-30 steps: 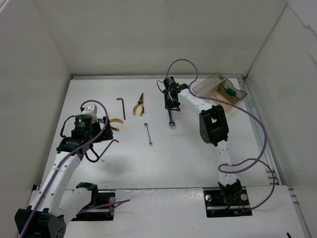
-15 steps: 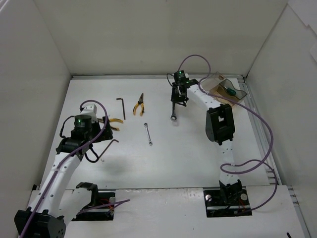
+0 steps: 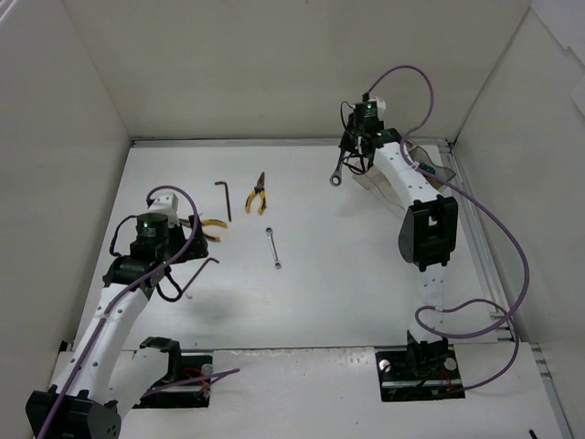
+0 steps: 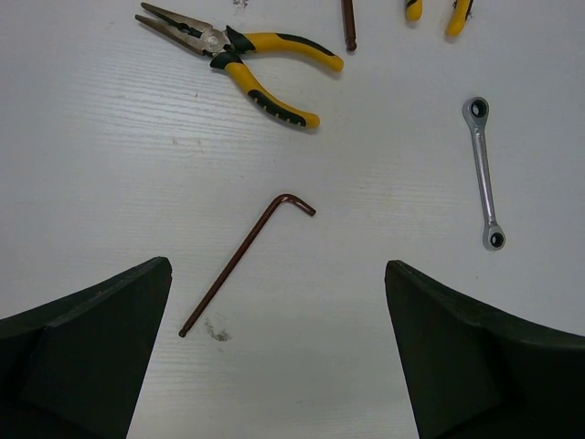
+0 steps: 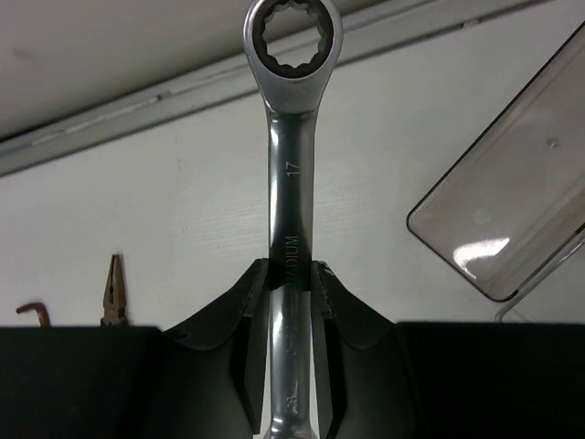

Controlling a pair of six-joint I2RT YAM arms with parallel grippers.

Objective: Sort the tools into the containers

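Note:
My right gripper [image 3: 352,163] [image 5: 291,270] is shut on the shank of a large silver wrench [image 3: 338,178] [image 5: 291,137] and holds it in the air at the far right. It is just left of the clear smoky box [image 3: 444,170] [image 5: 512,210], which my arm mostly hides. My left gripper [image 3: 187,246] [image 4: 277,265] is open and empty above an L-shaped hex key [image 3: 203,274] [image 4: 247,265]. A small silver wrench [image 3: 273,248] [image 4: 482,174], yellow-handled pliers [image 3: 257,193] [image 5: 113,293], a second pair of pliers [image 3: 210,225] [image 4: 247,59] and another hex key [image 3: 225,198] lie on the table. The screwdriver does not show clearly.
White walls enclose the table on the left, back and right. Purple cables loop over both arms [image 3: 498,247]. The two arm bases [image 3: 416,370] stand at the near edge.
My right gripper has carried the large wrench up off the table and to the right, towards the box. The left arm and the other tools have not moved.

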